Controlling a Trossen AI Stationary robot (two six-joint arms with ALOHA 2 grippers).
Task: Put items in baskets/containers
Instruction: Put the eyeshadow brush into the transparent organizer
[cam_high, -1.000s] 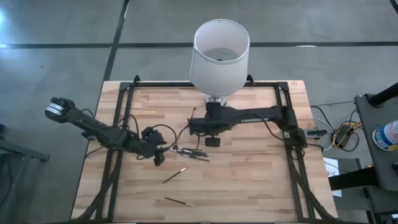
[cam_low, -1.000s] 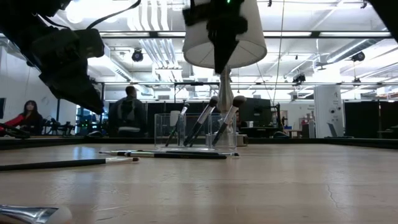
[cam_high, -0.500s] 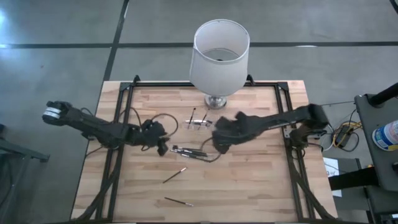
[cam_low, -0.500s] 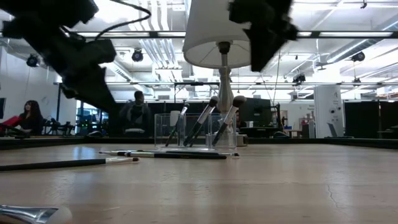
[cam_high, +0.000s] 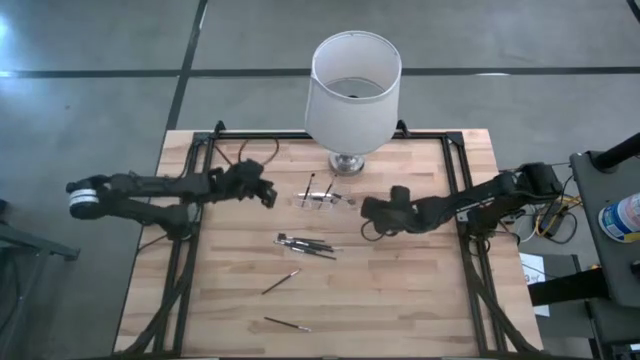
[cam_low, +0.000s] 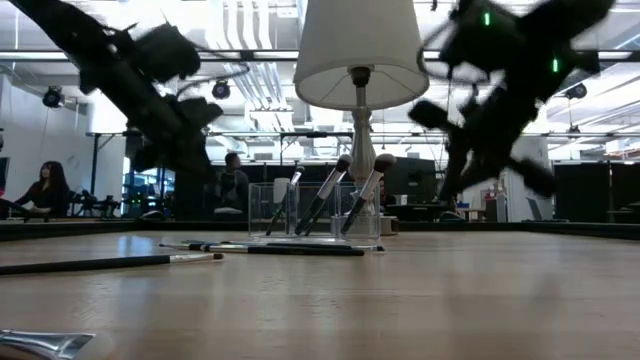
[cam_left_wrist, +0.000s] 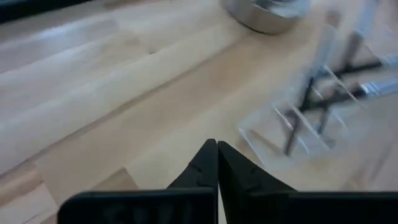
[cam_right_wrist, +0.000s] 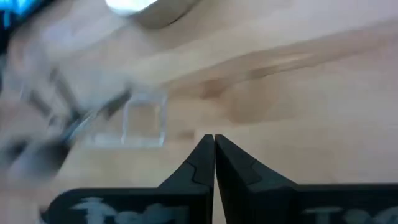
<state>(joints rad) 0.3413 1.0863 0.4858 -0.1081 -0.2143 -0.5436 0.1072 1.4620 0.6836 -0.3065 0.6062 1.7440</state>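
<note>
**Both grippers closed and empty beside the clear holder**

Pale wood planks form the table (cam_high: 400, 290), framed by dark rails, with a grey concrete floor around it. No brand or legible writing shows on anything on the table.

Near the table's far middle sits the clear holder (cam_high: 322, 198), just in front of the white lamp (cam_high: 352, 90). From table height it (cam_low: 315, 212) holds three brushes (cam_low: 325, 195) leaning upright, two with rounded dark heads.

Loose brushes lie outside it: a small cluster (cam_high: 305, 244) nearer the middle, one single brush (cam_high: 281, 282) further forward, and another (cam_high: 287, 324) near the front edge.

The left gripper (cam_high: 268, 194) hangs left of the holder, the right gripper (cam_high: 368, 208) right of it, neither touching it. Each wrist view shows its own fingers pressed together with nothing between them (cam_left_wrist: 216, 163) (cam_right_wrist: 213, 157).

Only the low view shows the room behind: ceiling lights, and seated people (cam_low: 45, 186) far off at the left.
</note>
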